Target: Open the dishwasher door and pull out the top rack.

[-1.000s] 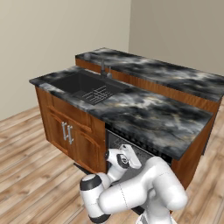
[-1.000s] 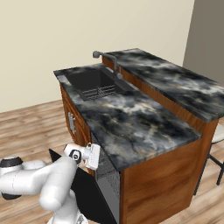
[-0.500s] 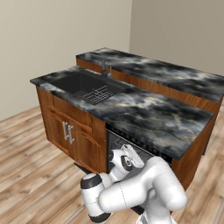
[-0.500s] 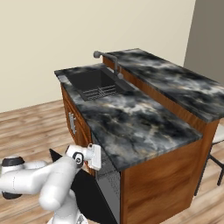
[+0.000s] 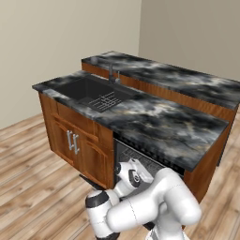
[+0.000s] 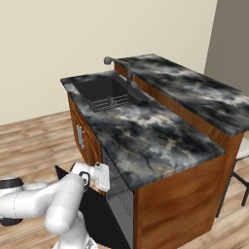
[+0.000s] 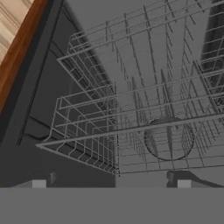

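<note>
With the dishwasher door [image 6: 99, 219] already folded down, the claw [image 7: 111, 183] has sunk lower, tips apart before the top rack [image 7: 131, 113], which sits inside, unpulled, grasp next.

even, soft rendered light, faint shadows, no glare; hand view dim and grey.

— Where do the two base cameras stand?
— Behind the arm, high, looking forward and down; the left one faces the wooden cabinet doors [image 5: 75, 140], the right one the island's end panel [image 6: 182, 194]; both share the sink [image 5: 91, 91] and marble counter [image 6: 146, 131].
— And the hand's?
— Very near, staring into the top rack [image 7: 131, 109]; its frame sits tilted.
</note>
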